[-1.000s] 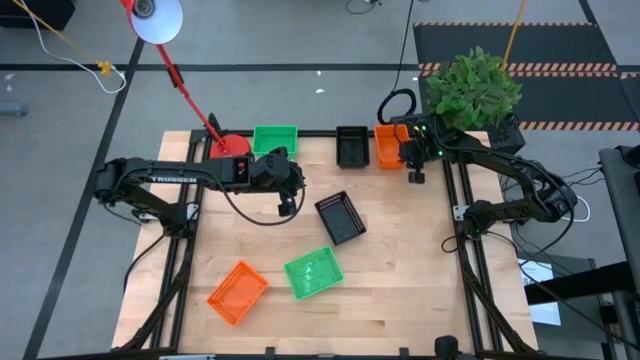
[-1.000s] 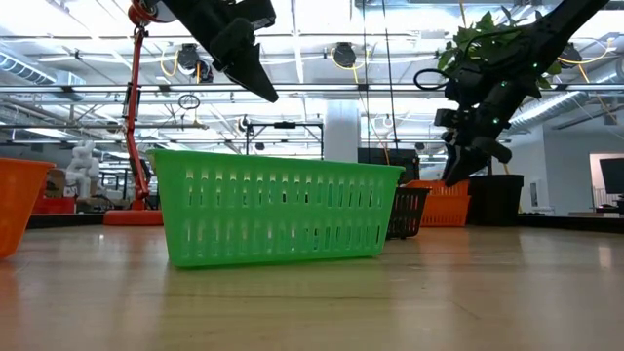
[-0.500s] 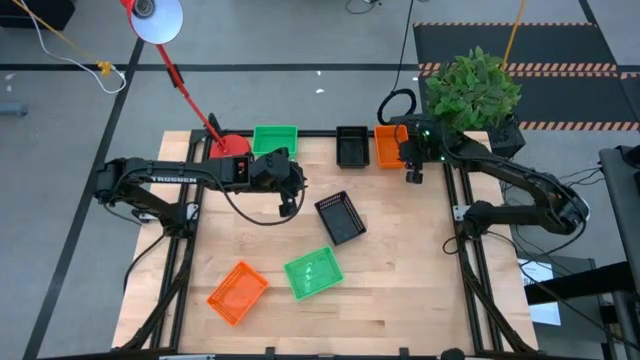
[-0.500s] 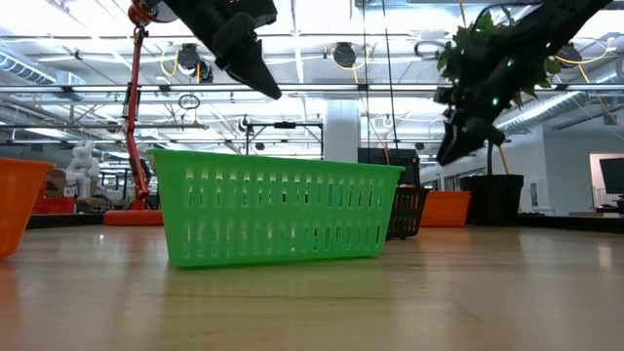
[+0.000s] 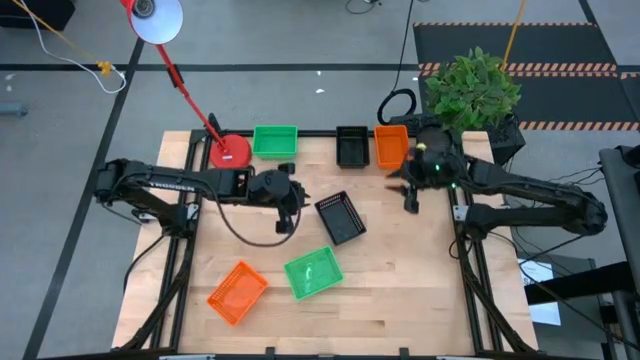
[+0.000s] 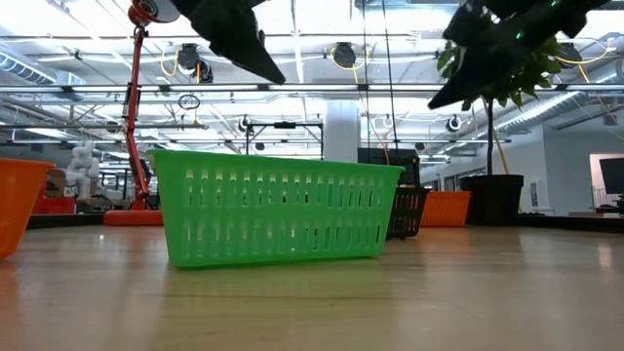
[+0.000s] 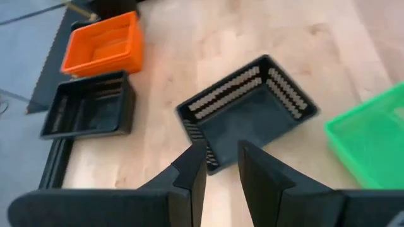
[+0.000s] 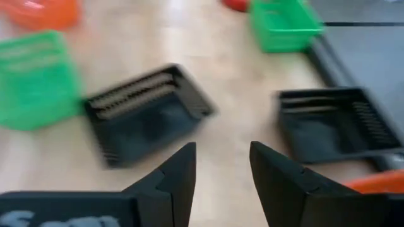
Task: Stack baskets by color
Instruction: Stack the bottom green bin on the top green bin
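Three baskets stand along the far edge: green [image 5: 275, 140], black [image 5: 351, 146] and orange [image 5: 390, 147]. A second black basket [image 5: 340, 217] rests on its bottom at mid-table, slightly askew. Nearer the front sit another green basket [image 5: 313, 272] and another orange one [image 5: 237, 292]. My left gripper [image 5: 285, 218] hovers just left of the mid-table black basket [image 7: 249, 110], its fingers a little apart with nothing between them. My right gripper [image 5: 410, 198] hangs open in the air right of that basket [image 8: 148, 113].
A red lamp base [image 5: 230, 152] stands at the far left corner, its arm leaning off over the floor. A potted plant [image 5: 472, 88] stands beyond the far right corner. Bare wood lies between the mid-table basket and the right edge.
My right gripper has left the far-edge orange basket, swinging up and toward the near edge and table's middle while rolling. My left gripper has shifted a little toward the near edge, beside the mid-table black basket. That orange basket has settled a little lower; no other basket has moved.
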Action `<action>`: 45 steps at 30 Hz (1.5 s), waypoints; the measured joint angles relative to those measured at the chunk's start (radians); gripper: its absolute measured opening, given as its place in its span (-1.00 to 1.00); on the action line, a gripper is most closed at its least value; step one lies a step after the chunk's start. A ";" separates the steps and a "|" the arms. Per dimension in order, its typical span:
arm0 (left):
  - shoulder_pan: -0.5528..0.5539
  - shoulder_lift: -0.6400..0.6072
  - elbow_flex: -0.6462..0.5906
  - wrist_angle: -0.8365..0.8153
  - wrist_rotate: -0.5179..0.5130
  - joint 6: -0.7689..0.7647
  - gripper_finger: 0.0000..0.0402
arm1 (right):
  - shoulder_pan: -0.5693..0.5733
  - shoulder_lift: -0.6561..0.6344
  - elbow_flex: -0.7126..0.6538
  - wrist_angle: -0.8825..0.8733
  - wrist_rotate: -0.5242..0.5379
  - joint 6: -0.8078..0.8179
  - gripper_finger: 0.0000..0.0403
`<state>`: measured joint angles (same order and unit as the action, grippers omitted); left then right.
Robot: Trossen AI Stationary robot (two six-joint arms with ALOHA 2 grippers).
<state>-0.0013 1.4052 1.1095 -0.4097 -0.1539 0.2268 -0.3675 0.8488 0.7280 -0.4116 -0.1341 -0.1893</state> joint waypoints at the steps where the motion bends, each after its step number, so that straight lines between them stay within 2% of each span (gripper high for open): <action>1: -0.016 0.000 0.000 -0.001 0.000 0.000 -0.55 | 0.042 -0.006 0.000 -0.005 0.000 0.035 -0.30; 5: -0.085 0.000 0.000 -0.007 -0.001 -0.037 -0.55 | 0.207 -0.011 0.000 -0.018 0.016 0.152 -0.30; 11: -0.214 0.000 0.000 0.004 -0.015 -0.180 -0.55 | 0.463 0.024 0.000 -0.015 0.204 0.264 -0.30; 16: -0.366 0.021 0.001 -0.001 -0.135 -0.334 -0.55 | 0.589 0.064 0.000 0.020 0.264 0.276 -0.30; 22: -0.522 0.095 0.000 0.048 -0.303 -0.484 -0.55 | 0.657 0.097 0.000 0.084 0.264 0.356 -0.30; 26: -0.590 0.167 0.000 0.116 -0.349 -0.543 -0.55 | 0.686 0.115 0.001 0.137 0.264 0.416 -0.30; 32: -0.628 0.309 0.055 0.187 -0.351 -0.558 -0.53 | 0.724 0.127 0.001 0.137 0.274 0.505 -0.30; 37: -0.634 0.423 0.122 0.169 -0.351 -0.586 -0.28 | 0.789 0.148 0.001 0.130 0.318 0.577 -0.30; 42: -0.619 0.489 0.157 0.165 -0.351 -0.639 0.02 | 0.815 0.152 0.001 0.112 0.317 0.527 -0.30; 45: -0.597 0.514 0.164 0.158 -0.337 -0.642 0.09 | 0.807 0.147 0.001 0.086 0.319 0.492 -0.30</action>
<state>-0.5983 1.9193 1.2739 -0.2515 -0.4911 -0.4153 0.4392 0.9955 0.7288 -0.3259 0.1849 0.3031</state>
